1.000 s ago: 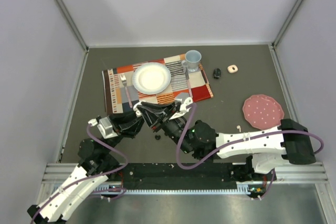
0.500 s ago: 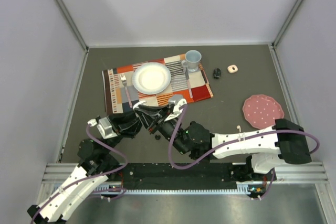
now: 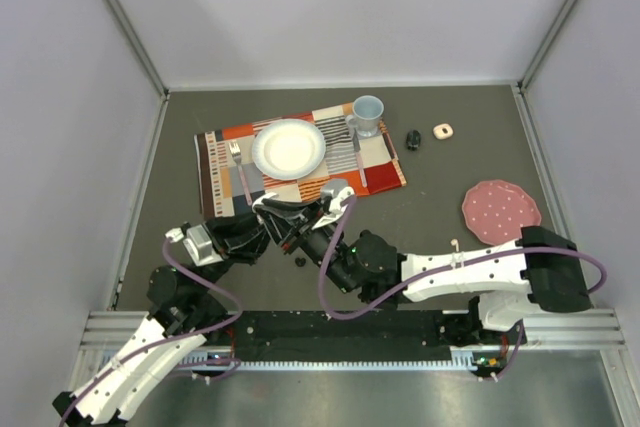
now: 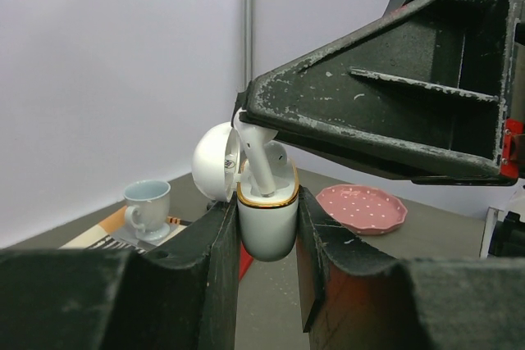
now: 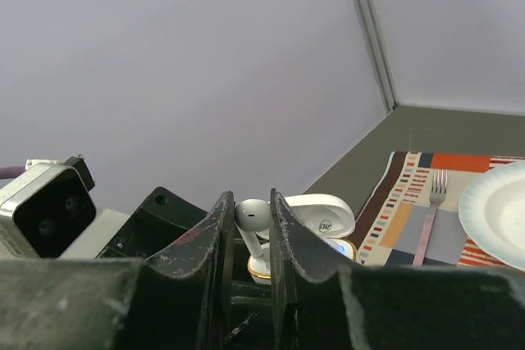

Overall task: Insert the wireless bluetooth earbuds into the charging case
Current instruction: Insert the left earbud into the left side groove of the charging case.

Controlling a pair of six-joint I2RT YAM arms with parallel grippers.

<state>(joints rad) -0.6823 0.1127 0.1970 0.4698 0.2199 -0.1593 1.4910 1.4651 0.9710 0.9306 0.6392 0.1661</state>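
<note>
My left gripper [image 4: 267,231] is shut on a white charging case [image 4: 267,223] with a gold rim, held upright above the table with its lid [image 4: 215,161] open. My right gripper [image 5: 248,212] is shut on the head of a white earbud [image 5: 252,214]. The earbud's stem [image 4: 264,171] points down into the case's mouth. In the top view both grippers meet near the placemat's front edge, left [image 3: 262,232] and right [image 3: 292,217], and they hide the case. A black earbud [image 3: 299,261] lies on the table below them. A white earbud [image 3: 455,244] lies by the right arm.
A striped placemat [image 3: 380,169] carries a white plate [image 3: 289,148], a fork [image 3: 240,169] and a pale blue cup [image 3: 367,115]. A pink dotted plate [image 3: 500,212] sits at the right. A small black object [image 3: 413,139] and a small pinkish one [image 3: 443,131] lie at the back right.
My right arm has shifted a little to the left, bringing the earbud closer over the case. My left gripper has kept the case in about the same place.
</note>
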